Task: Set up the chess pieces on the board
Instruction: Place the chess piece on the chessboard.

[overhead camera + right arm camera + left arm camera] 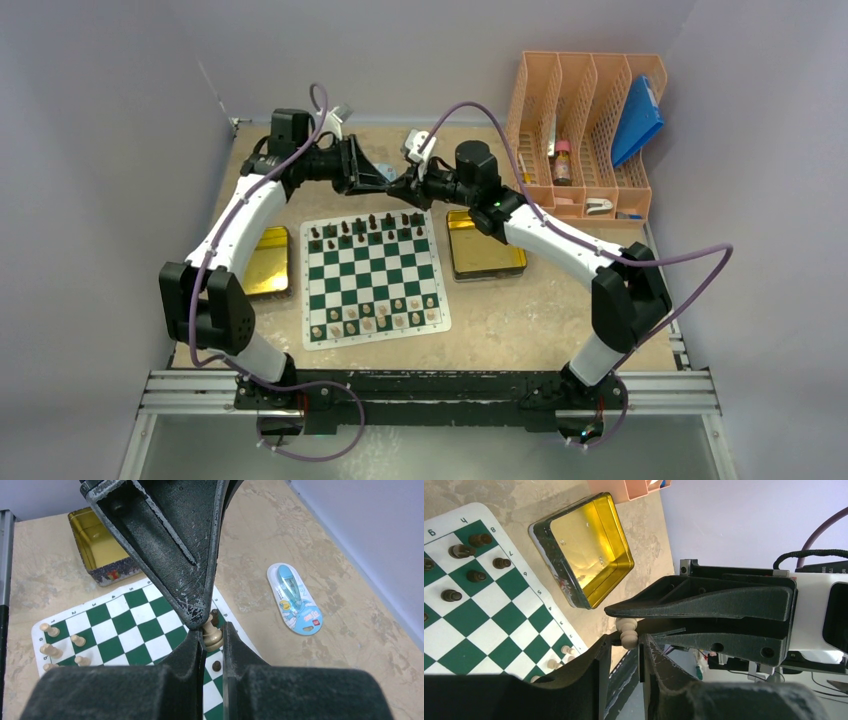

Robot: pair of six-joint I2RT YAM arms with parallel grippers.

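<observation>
- The right hand (pixel 212 647) is clamped on a small cream chess piece (pixel 213 635), aloft above the 12 o'clock edge of the flat green-and-white checkered board (pixel 372 272).
- The left hand (pixel 625 645), jaws narrowly parted, flanks the same piece.
- Dark brown pieces (pixel 365 232) fill the board's 12 o'clock rows and cream pieces (pixel 375 318) its 6 o'clock rows, on the mottled tan table (pixel 520 320).

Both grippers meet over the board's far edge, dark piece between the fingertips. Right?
Not quite: the piece between the fingertips is cream, not dark. Both wrist views show it. The rest stands: the left gripper and right gripper meet over the far edge of the board.
</observation>
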